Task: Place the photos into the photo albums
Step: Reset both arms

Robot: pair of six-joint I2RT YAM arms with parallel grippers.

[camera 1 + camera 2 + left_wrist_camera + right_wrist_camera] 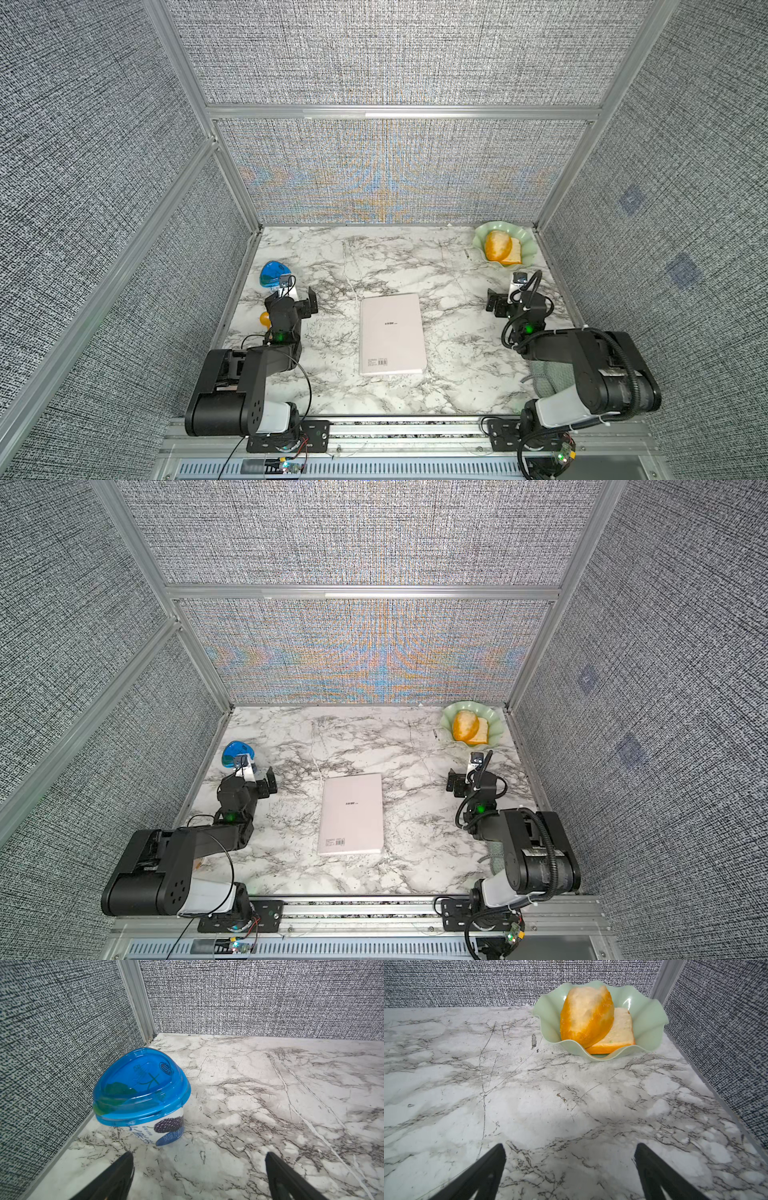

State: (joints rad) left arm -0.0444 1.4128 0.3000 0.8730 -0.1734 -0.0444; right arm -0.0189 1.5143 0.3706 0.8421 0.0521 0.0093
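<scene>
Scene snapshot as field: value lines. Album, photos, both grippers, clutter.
album: photo album closed, barcode side up, flat on table, between the arms
photos: none visible
left: left gripper jaws open, empty, facing blue-lidded yogurt cup
right: right gripper jaws open, empty, facing green dish
dish contents: bread roll resting on bread slice
other: orange ball beside left arm

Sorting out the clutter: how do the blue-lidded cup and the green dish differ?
The blue-lidded cup is closed by its lid; the green dish is open and holds bread. The cup bears print and a berry picture; the dish is plain with a wavy rim. Both rest on the marble table.
</scene>
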